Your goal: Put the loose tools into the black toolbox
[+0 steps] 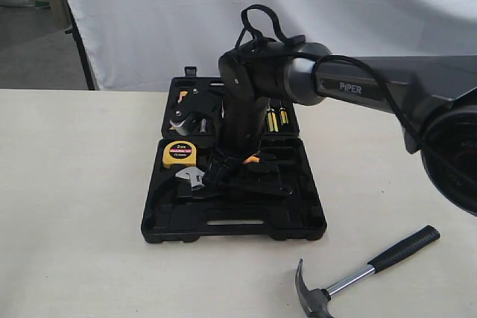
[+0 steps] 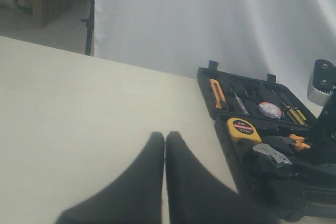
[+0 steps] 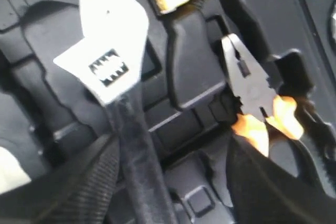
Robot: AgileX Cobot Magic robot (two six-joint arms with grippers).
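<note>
The black toolbox (image 1: 231, 229) lies open on the table, its lid (image 2: 210, 85) laid flat behind it. My right gripper (image 1: 220, 173) hangs low over the tray, open. A small silver adjustable wrench (image 3: 107, 61) lies in the tray; its dark handle runs between the fingers, close beside one finger (image 3: 79, 182) and apart from the other. The wrench's head (image 1: 192, 176) shows beside the gripper. The claw hammer (image 1: 358, 273) lies on the table in front of the box, to the right. A round roll (image 2: 270, 109) sits in the lid. My left gripper (image 2: 165, 136) is shut and holds nothing, over bare table beside the box.
A yellow tape measure (image 1: 179, 153) sits in the tray's back left corner. Orange-handled pliers (image 3: 252, 93) lie in their recess beside the right gripper. Small tools with yellow and orange handles (image 1: 276, 119) fill the lid. A white sheet hangs behind the table.
</note>
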